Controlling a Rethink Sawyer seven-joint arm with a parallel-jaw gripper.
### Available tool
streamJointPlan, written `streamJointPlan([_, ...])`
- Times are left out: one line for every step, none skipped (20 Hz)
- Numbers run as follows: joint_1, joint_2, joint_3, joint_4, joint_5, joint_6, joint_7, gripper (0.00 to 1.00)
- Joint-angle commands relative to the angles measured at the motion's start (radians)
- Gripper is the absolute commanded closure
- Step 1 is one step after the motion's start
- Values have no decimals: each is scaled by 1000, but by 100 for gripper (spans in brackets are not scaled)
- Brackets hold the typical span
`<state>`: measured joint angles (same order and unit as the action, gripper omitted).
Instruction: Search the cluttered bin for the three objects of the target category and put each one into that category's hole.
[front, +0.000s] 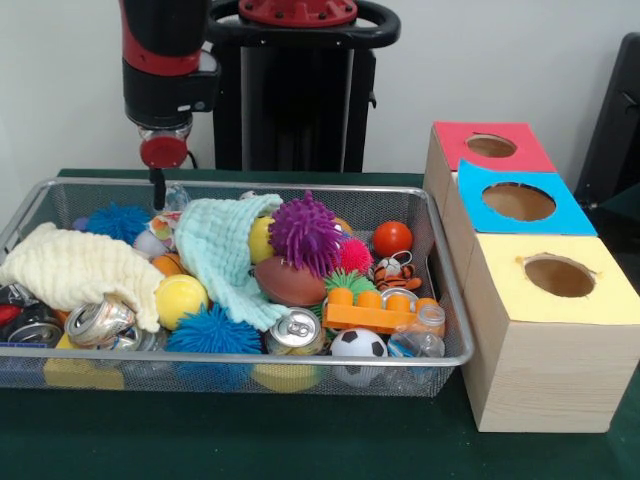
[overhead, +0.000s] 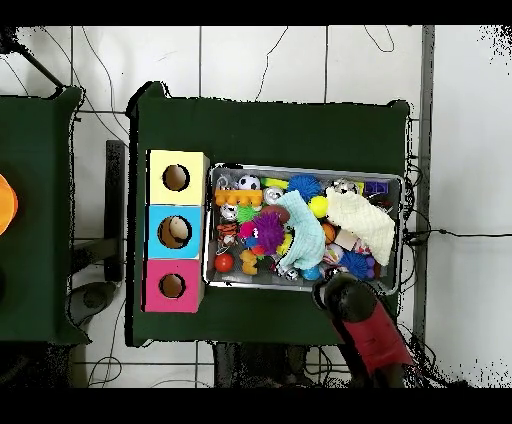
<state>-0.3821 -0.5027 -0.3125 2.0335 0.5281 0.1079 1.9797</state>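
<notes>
**Arm poised at the bin's far left rim**

The gripper (front: 158, 187) hangs at the far left edge of the wire bin (front: 452, 300); I cannot tell how it is set, but it holds nothing. Clutter fills the bin: cream cloth (front: 75, 268), mint cloth (front: 225, 250), purple spiky ball (front: 305, 232). Just right, the red hole (front: 491, 146), blue hole (front: 518, 201) and yellow hole (front: 559, 275) stand unobstructed.

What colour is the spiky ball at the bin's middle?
Purple; the spiky ball shows best in the front view.
</notes>
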Motion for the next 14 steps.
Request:
streamJointPlan([95, 75, 79, -83, 91, 63, 279, 0])
streamJointPlan([110, 74, 65, -89, 97, 75, 278, 0])
streamJointPlan([126, 73, 47, -96, 101, 92, 277, 0])
streamJointPlan([138, 70, 31, -102, 103, 110, 274, 0])
streamJointPlan([154, 69, 13, -110, 105, 130, 273, 0])
streamJointPlan([170, 68, -10, -119, 106, 150, 271, 0])
streamJointPlan([188, 68, -31, -128, 107, 172, 272, 0])
streamJointPlan([202, 68, -52, -138, 108, 190, 274, 0])
streamJointPlan([210, 67, -64, -146, 109, 201, 275, 0])
streamJointPlan([219, 67, -76, -153, 110, 212, 276, 0])
streamJointPlan([225, 70, -82, -160, 112, 216, 276, 0])
streamJointPlan([223, 71, -79, -165, 113, 217, 273, 0])
streamJointPlan([221, 73, -75, -169, 115, 215, 271, 0])
streamJointPlan([219, 75, -70, -173, 118, 212, 268, 0])
